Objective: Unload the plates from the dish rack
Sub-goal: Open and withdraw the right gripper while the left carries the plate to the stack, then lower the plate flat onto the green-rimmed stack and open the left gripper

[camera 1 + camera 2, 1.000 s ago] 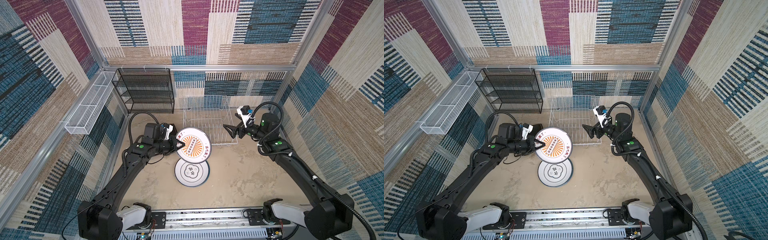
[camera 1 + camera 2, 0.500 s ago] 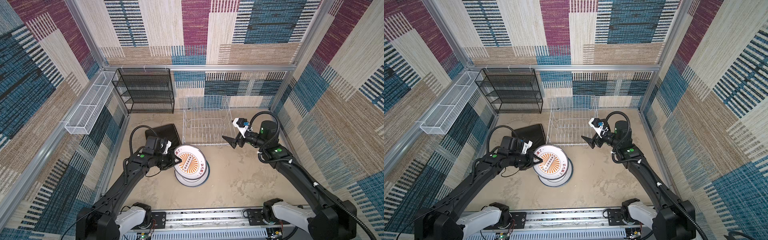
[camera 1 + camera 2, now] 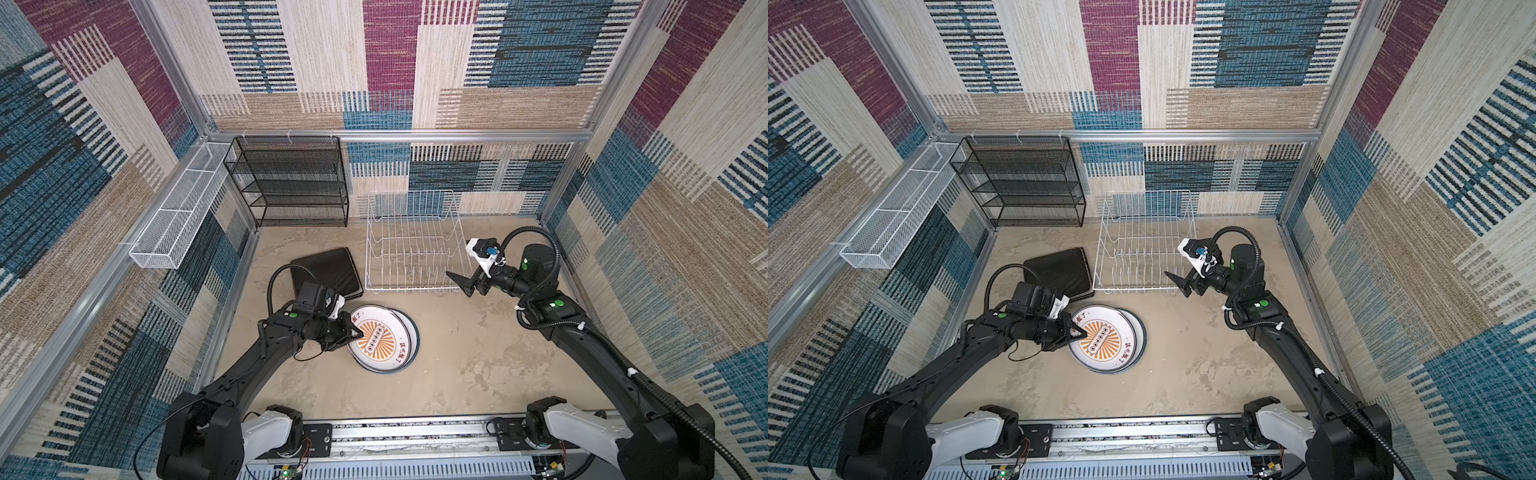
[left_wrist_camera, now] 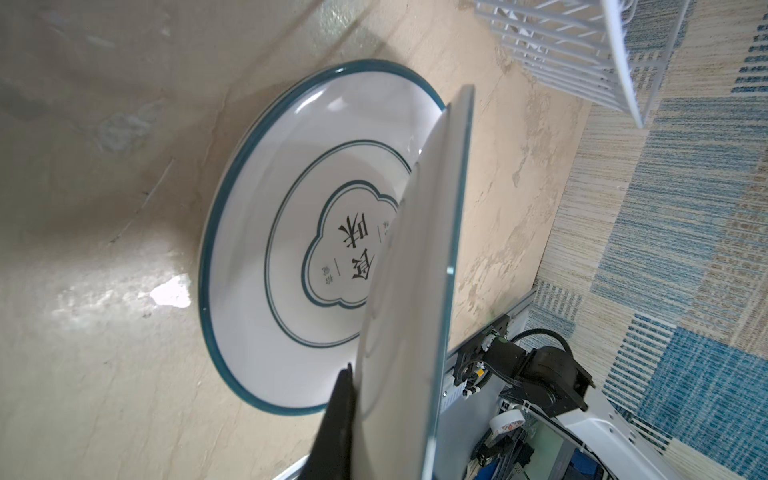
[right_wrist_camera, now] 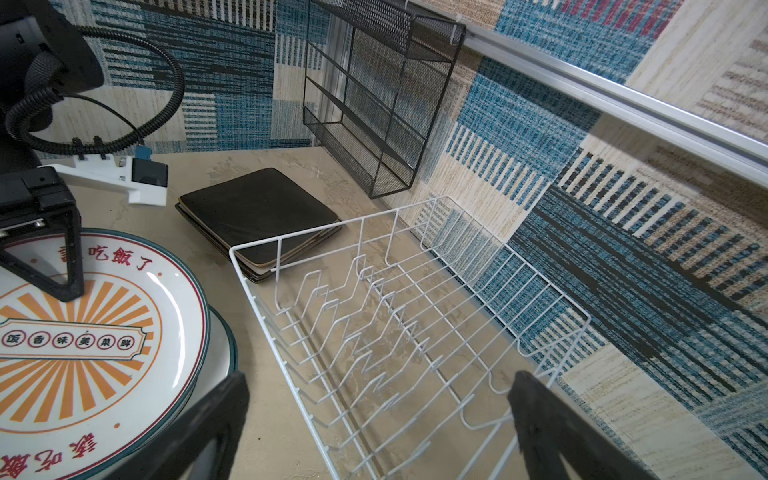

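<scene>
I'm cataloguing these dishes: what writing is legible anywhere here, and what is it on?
"該吃飯了": red, twice along the rim of the sunburst plate, each partly hidden or cut off in the right wrist view.
"飯香味美菜鮮": in the banner at that plate's centre.
"食味": black, at the centre of the teal-rimmed plate beneath it.
Small characters flanking "食味": too small to read.

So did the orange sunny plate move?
Yes. The sunburst plate, held by the left gripper, moved away from the dish rack, down over the blue-rimmed plate.
</scene>
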`<act>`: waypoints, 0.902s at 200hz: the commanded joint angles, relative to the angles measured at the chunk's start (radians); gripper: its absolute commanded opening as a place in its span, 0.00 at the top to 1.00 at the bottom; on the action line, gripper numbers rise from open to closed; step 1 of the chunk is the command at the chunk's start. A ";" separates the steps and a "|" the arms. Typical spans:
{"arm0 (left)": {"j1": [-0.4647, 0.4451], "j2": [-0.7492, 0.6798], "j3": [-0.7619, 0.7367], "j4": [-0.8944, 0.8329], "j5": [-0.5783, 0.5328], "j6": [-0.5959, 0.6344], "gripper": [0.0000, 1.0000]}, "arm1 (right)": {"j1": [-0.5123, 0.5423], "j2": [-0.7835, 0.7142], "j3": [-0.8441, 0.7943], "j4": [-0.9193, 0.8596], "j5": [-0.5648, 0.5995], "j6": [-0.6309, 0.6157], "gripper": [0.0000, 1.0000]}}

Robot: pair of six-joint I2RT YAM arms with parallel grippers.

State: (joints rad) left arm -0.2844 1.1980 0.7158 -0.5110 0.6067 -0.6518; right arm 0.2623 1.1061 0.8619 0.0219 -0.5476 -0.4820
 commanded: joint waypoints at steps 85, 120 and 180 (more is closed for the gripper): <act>-0.001 0.089 -0.004 0.078 0.024 0.025 0.96 | 0.011 0.026 0.014 0.063 0.023 0.036 0.00; -0.002 0.097 0.017 0.021 -0.005 0.049 0.67 | 0.015 0.034 0.017 0.064 0.023 0.045 0.00; -0.002 0.109 0.059 -0.052 -0.066 0.061 0.36 | 0.018 0.029 0.013 0.055 0.034 0.034 0.00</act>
State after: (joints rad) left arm -0.2863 1.3037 0.7399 -0.5068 0.5884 -0.6243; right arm 0.2802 1.1408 0.8722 0.0555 -0.5285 -0.4458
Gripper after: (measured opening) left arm 0.614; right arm 0.998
